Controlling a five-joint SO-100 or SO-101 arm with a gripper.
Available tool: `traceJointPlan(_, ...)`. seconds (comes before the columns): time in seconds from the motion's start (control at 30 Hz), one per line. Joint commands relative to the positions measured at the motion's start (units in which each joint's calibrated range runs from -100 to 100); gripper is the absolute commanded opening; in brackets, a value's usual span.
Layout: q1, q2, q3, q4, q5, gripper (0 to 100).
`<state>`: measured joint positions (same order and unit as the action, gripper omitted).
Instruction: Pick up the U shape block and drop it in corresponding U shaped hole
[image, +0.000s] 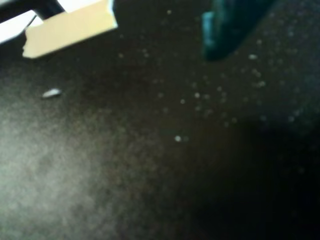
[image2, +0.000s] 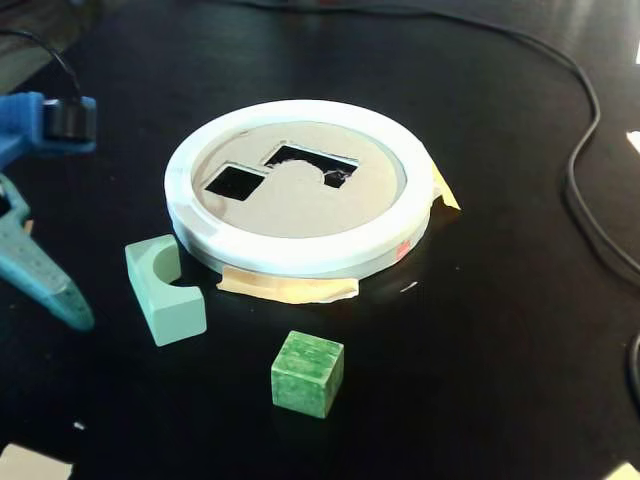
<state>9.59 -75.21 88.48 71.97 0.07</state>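
**Block waits beside the disc**

From my remote seat, the fixed view shows the gripper (image2: 45, 285) at far left of the disc (image2: 300, 250); I cannot tell whether it is open. The U shape block (image2: 165, 290) lies at the disc's front-left rim. The U shaped hole (image2: 305, 163) gapes on top. A green cube (image2: 307, 373) sits in front.

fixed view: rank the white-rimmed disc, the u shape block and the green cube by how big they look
1. white-rimmed disc, clearly largest.
2. U shape block, longer than the cube.
3. green cube, smallest, though it sits nearest the camera, which flatters it.
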Motion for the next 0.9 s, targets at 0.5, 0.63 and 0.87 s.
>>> traceJointPlan(0.5, -0.10, -0.52, -0.23, -0.27, -0.24, 100)
traceJointPlan(0.63, 1.27, -0.52, -0.23, -0.27, -0.24, 100)
traceJointPlan(0.87, 1.40, -0.52, -0.23, -0.27, -0.24, 100)
